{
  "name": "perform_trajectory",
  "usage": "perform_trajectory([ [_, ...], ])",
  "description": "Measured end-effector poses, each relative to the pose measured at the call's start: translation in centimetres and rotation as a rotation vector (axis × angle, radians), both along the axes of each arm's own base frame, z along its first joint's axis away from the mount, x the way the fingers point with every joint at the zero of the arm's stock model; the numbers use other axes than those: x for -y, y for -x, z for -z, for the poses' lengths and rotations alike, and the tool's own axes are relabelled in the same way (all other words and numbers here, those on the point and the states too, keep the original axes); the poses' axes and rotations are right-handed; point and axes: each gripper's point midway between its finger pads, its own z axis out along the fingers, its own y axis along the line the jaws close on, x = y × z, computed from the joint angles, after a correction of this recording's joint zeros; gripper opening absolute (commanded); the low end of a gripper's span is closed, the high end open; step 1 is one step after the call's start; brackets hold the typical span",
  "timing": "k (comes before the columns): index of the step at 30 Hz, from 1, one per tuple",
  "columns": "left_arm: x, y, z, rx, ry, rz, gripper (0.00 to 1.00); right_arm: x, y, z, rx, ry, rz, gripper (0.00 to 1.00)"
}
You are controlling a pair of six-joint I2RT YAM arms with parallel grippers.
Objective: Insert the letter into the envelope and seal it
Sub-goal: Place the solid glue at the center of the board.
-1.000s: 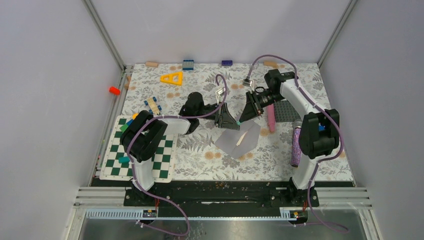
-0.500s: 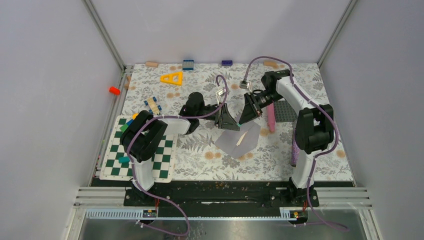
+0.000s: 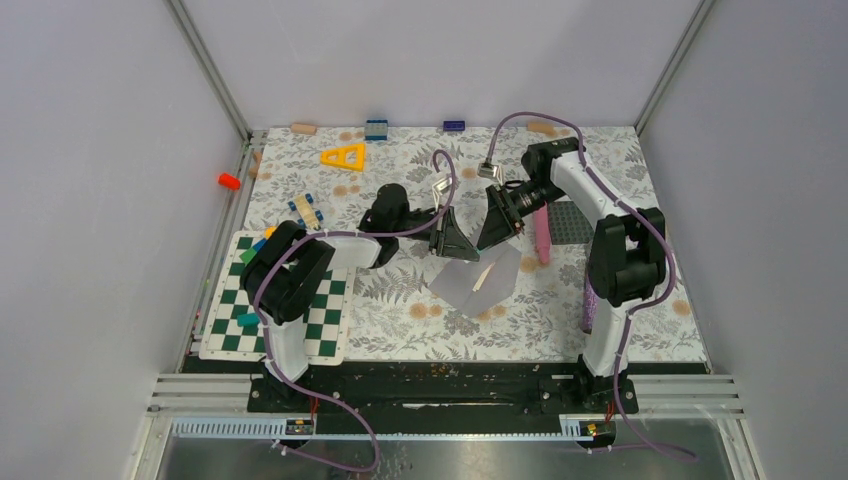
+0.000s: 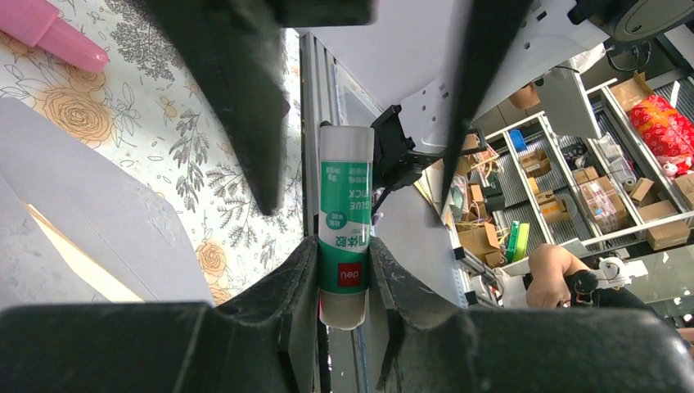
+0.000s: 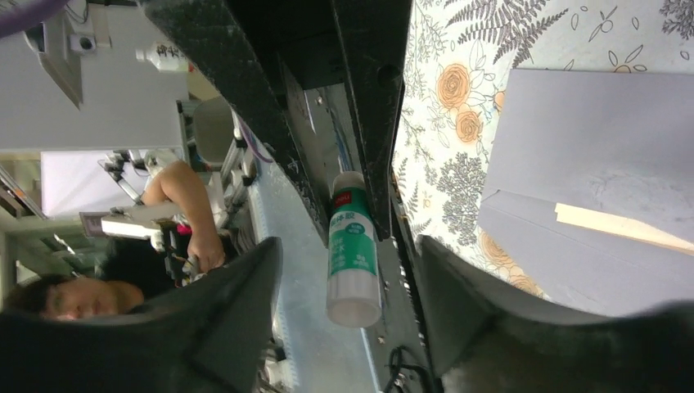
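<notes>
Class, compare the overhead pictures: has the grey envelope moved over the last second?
No. The grey envelope keeps the same place and angle, down and to the left of the dark grey studded plate in the overhead view.

Robotics lab, framed test cell (image 3: pixel 204 60), shelves (image 4: pixel 550 139) of boxes (image 4: pixel 604 199)

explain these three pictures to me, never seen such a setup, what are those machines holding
These are two robot arms bolted to the near edge of a flower-patterned table. One picture looks down from above and behind them; the other two come from cameras on each wrist, so the dark shapes there are the fingers. The left gripper is clamped on a green and white glue stick; the right gripper stands open around its other end. Below them lies a flat grey paper envelope with a tan parchment letter peeking out. A green and white chessboard mat lies to the left.
</notes>
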Motion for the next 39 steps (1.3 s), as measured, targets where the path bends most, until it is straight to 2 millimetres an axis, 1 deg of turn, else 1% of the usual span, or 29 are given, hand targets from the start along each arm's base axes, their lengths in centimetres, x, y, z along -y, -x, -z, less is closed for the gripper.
perform_trajectory([
  [1,0.0,0.0,0.0,-0.001,-0.001,0.0,0.14,0.0,-0.1,-0.1,0.003,-0.001,0.0,0.99],
  [4,-0.1,-0.2,0.3,-0.005,-0.014,-0.005,0.14,0.1,-0.4,0.1,0.025,0.017,0.004,1.0],
  [7,-0.3,-1.1,1.2,-0.005,-0.059,-0.03,0.14,0.8,-1.4,0.8,0.086,0.081,0.035,1.0],
  [10,-1.3,-3.4,2.4,0.024,-0.146,-0.106,0.14,2.4,-2.4,0.8,0.202,0.18,0.108,1.0],
  [12,-2.6,-5.6,2.6,0.076,-0.213,-0.178,0.13,3.8,-3.3,0.1,0.314,0.243,0.17,1.0],
  [13,-2.9,-6.3,2.8,0.101,-0.24,-0.197,0.11,4.3,-3.7,-0.4,0.371,0.265,0.201,1.0],
  [14,-4.2,-7.9,2.6,0.135,-0.27,-0.247,0.11,5.0,-4.2,-1.0,0.438,0.286,0.236,1.0],
  [17,-7.8,-11.1,3.4,0.213,-0.389,-0.357,0.09,6.0,-4.7,-2.8,0.581,0.318,0.314,1.0],
  [19,-10.5,-12.3,4.6,0.239,-0.484,-0.421,0.1,6.4,-5.0,-3.7,0.637,0.326,0.349,1.0],
  [20,-11.7,-12.7,5.3,0.246,-0.525,-0.446,0.09,6.6,-5.3,-3.9,0.654,0.332,0.363,1.0],
  [21,-13.4,-12.9,6.2,0.254,-0.581,-0.479,0.09,6.6,-5.5,-3.9,0.663,0.336,0.372,1.0],
  [22,-15.1,-12.9,7.2,0.258,-0.642,-0.509,0.09,6.7,-5.8,-3.8,0.668,0.34,0.38,1.0],
  [23,-16.4,-12.7,8.1,0.258,-0.689,-0.529,0.09,6.7,-6.1,-3.5,0.665,0.348,0.386,1.0],
  [25,-19.1,-11.7,10.1,0.253,-0.802,-0.566,0.1,6.8,-6.4,-3.0,0.652,0.359,0.394,1.0],
  [28,-21.6,-10.0,12.4,0.241,-0.935,-0.589,0.1,6.7,-6.8,-2.4,0.63,0.365,0.399,1.0],
  [31,-23.6,-8.9,14.0,0.234,-1.038,-0.612,0.1,6.7,-6.8,-2.1,0.618,0.366,0.402,1.0],
  [34,-25.3,-8.5,14.9,0.235,-1.124,-0.646,0.1,6.6,-6.8,-2.1,0.614,0.366,0.405,1.0],
  [39,-26.9,-8.0,15.7,0.233,-1.209,-0.675,0.1,6.6,-6.7,-2.0,0.608,0.366,0.408,1.0],
])
